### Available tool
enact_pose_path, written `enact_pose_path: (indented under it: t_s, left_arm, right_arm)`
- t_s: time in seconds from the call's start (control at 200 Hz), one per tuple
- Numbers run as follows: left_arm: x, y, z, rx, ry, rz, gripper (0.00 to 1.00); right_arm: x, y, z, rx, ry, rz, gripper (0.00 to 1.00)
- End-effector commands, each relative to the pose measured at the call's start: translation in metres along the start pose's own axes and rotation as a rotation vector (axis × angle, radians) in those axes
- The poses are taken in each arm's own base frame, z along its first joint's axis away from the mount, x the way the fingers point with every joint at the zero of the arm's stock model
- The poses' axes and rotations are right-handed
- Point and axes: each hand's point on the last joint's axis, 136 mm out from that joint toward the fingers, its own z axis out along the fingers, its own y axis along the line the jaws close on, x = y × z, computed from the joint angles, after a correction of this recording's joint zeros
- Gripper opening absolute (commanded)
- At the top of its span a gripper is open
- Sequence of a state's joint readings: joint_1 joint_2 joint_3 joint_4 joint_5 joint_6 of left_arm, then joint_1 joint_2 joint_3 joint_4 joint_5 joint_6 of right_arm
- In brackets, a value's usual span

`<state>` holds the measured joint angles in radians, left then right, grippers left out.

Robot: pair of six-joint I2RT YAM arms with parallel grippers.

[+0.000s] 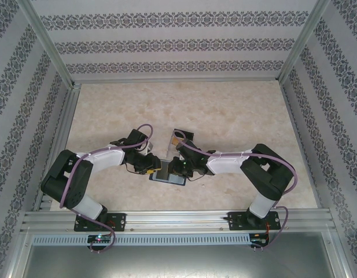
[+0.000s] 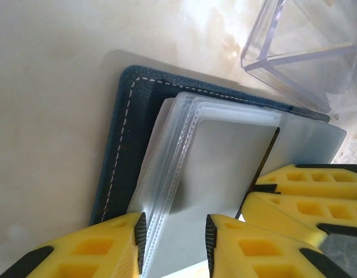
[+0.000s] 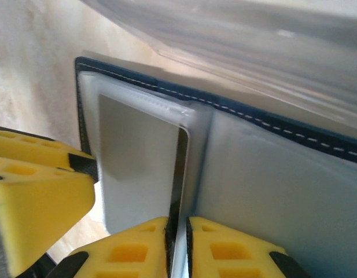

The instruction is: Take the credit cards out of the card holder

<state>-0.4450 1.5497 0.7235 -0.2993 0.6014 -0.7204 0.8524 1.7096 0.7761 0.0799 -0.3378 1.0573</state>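
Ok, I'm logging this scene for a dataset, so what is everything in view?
dark navy-blue bifold card holder: one, navy with white stitching, open on the table
clear plastic sleeves: stack, count unclear, see-through, inside the holder
thin black credit card: one, black, edge-on at the fold
clear acrylic stand: one, transparent, beyond the holder
marble-look table: one, beige, under everything
left gripper: one, yellow fingers, astride the sleeves' edge
right gripper: one, yellow fingers, part open astride the card
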Motion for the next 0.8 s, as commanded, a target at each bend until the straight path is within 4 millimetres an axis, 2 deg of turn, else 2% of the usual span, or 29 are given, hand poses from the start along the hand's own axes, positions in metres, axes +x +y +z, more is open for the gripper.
enact_pose_path:
  t_s: [0.0, 0.709, 0.794]
  left_arm:
    - [0.007, 0.005, 0.005, -0.021, 0.025, -0.007, 0.35]
    - [0.011, 0.008, 0.014, -0.06, 0.069, 0.0, 0.28]
    - [0.011, 0.008, 0.014, -0.065, 0.069, 0.003, 0.28]
  right_arm:
    - [-0.001, -0.003, 0.002, -0.004, 0.009, 0.033, 0.19]
    - [-0.003, 0.007, 0.006, -0.087, 0.025, 0.027, 0.18]
    - [-0.004, 0.008, 0.006, -0.096, 0.021, 0.03, 0.13]
